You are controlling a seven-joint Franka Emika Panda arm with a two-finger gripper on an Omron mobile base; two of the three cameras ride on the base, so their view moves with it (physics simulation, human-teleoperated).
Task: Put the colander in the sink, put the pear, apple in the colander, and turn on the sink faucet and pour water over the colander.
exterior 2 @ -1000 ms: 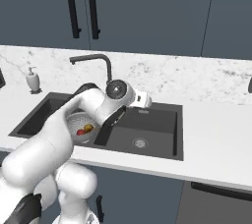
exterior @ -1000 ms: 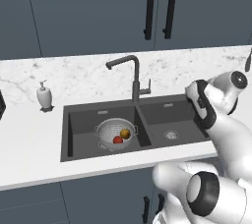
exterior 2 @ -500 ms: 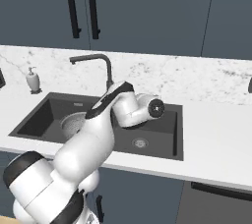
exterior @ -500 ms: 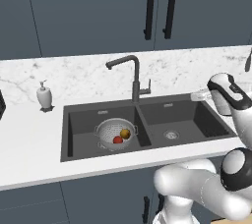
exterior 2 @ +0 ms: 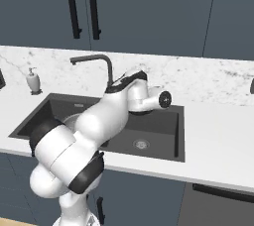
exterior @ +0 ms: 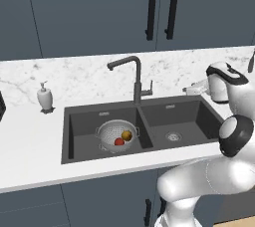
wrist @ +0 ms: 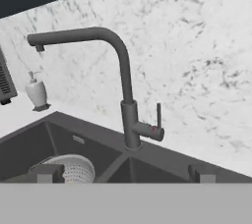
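The colander (exterior: 110, 134) sits in the left basin of the dark sink (exterior: 149, 103), with the pear (exterior: 127, 135) and the red apple (exterior: 119, 142) inside it. The sink faucet (exterior: 135, 77) rises behind the divider, its spout reaching over the left basin. My gripper (exterior: 191, 90) hovers open and empty above the sink's back right rim, pointing left at the faucet. The hand view looks at the faucet (wrist: 125, 88) and its upright side lever (wrist: 158, 116), with the colander (wrist: 75, 169) low at the left and my gripper (wrist: 123, 174) spread wide.
A white soap dispenser (exterior: 45, 96) stands on the marble counter left of the sink. A dark appliance (exterior: 1, 107) sits at the far left edge. Dark cabinets with black handles (exterior: 162, 8) hang above. My arm (exterior 2: 106, 116) crosses over the sink.
My hand has risen from the sink and turned toward the faucet. The jaws have stayed open. Colander and fruit have not moved.
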